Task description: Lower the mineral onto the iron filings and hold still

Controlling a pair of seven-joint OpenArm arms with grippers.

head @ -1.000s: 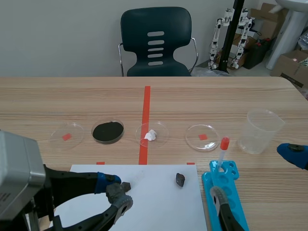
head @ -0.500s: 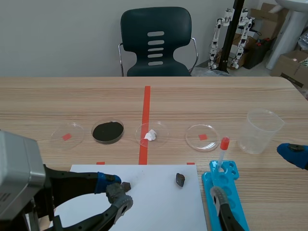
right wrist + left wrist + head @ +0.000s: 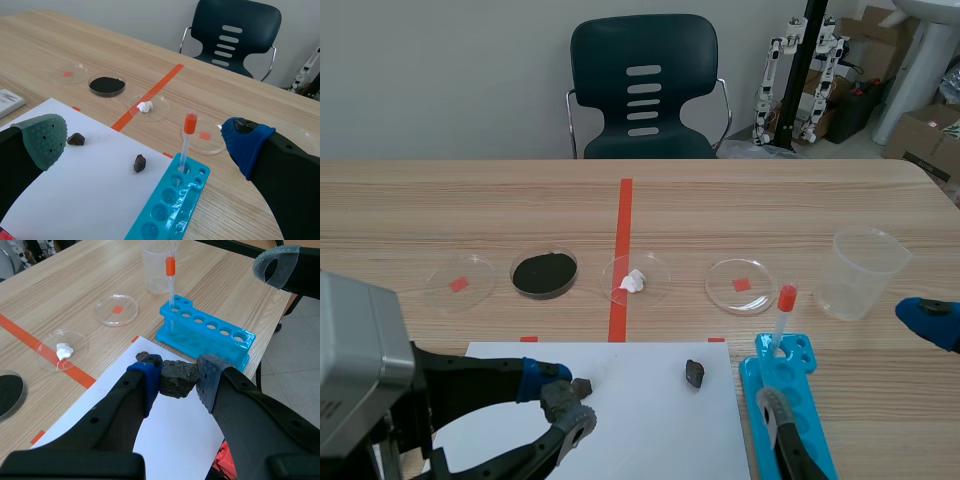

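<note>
1. Wood-grain table (image 3: 820, 200), with a dark chair (image 3: 643, 85) pushed in at its 12 o'clock edge.
2. Left gripper (image 3: 178, 379): low at 7 o'clock in my scene feed. I read it as pinching the mineral (image 3: 175, 376), with the blue pad on one flank and the grey pad on the other.
3. Right gripper (image 3: 145, 140): at 4 o'clock, fingers spread wide, one of them over the rack.
4. White sheet (image 3: 650, 430) at 6 o'clock on the table. The held mineral is over its left half. The stone is held clear of the sheet.
5. Blue tube rack (image 3: 808, 400) just beside the sheet at its 3 o'clock. One orange-capped dropper (image 3: 783, 315) stands in its far end.
6. Clear beaker (image 3: 860, 272), upright, at 1 o'clock from the rack.
7. Petri dishes in a row beyond the sheet. The iron filings (image 3: 544, 273) fill the second dish from the left, at 11 o'clock from the mineral and well apart from it. The next dish, on the tape line, holds a white lump (image 3: 634, 281).
8. Second dark stone (image 3: 694, 373) lies loose on the sheet, at 3 o'clock from the held mineral and apart from it.
</note>
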